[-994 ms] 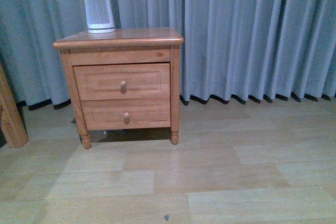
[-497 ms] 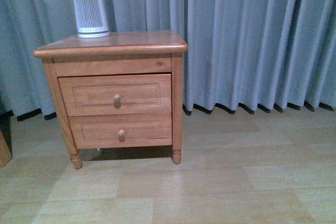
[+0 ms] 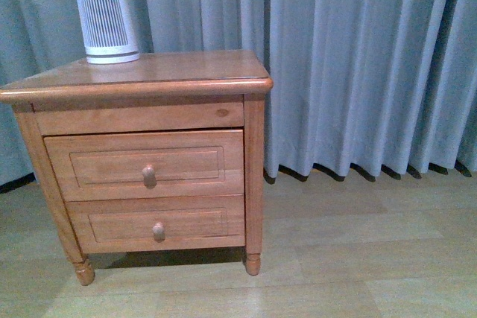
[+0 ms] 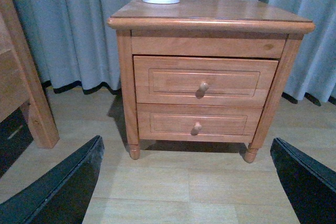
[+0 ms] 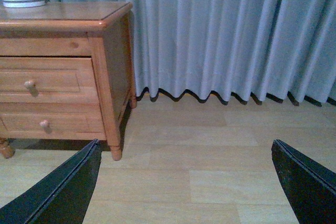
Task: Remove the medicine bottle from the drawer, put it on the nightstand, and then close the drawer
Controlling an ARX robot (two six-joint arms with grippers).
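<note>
The reddish-brown nightstand (image 3: 186,72) stands at the left of the front view against the curtain. Its taller upper drawer (image 3: 186,165) with one round knob (image 3: 149,175) is pushed in or nearly so. The medicine bottle is hidden. In the left wrist view the nightstand (image 4: 210,17) faces me squarely, with the drawer (image 4: 173,80) a short way ahead of my open left gripper (image 4: 184,192). My right gripper (image 5: 184,192) is open too, hanging over bare floor to the right of the nightstand (image 5: 113,77). Neither gripper holds anything, and neither arm shows in the front view.
A ribbed grey-white cylinder device (image 3: 106,20) stands at the back left of the top. Below the drawer is a shorter drawer (image 3: 194,225). Grey-blue curtains (image 3: 358,65) hang behind. A wooden bed frame post (image 4: 29,87) rises left of the nightstand. Wood floor (image 5: 210,171) spreads to the right.
The front camera has come closer. The nightstand has grown larger in the picture and shifted left, and the bed post has left the front view.
</note>
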